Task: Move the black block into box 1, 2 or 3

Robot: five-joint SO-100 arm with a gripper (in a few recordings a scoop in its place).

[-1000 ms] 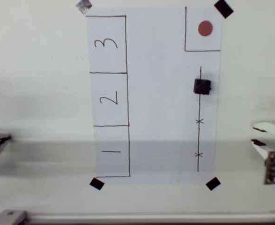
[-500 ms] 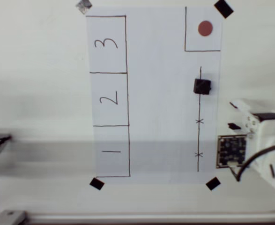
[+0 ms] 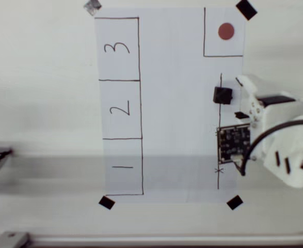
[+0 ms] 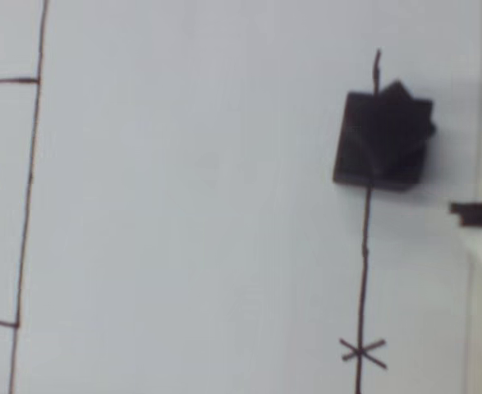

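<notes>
White counter (image 3: 43,77) carries a white paper sheet (image 3: 172,103) pinned at its corners by black tape squares (image 3: 106,202), with a column of three pen-drawn boxes (image 3: 119,106) numbered 3, 2, 1 down the left in the overhead view and a drawn square with a red dot (image 3: 226,31) at the upper right. From the right, the white arm (image 3: 283,150) with its circuit board (image 3: 234,142) reaches over the paper's edge, its jaws (image 3: 242,98) just right of the block, and whether they are wide or narrow I cannot tell. Smallest, the black block (image 3: 222,95) sits on the drawn vertical line (image 4: 364,271) at the right of the sheet, well apart from the boxes and untouched.
</notes>
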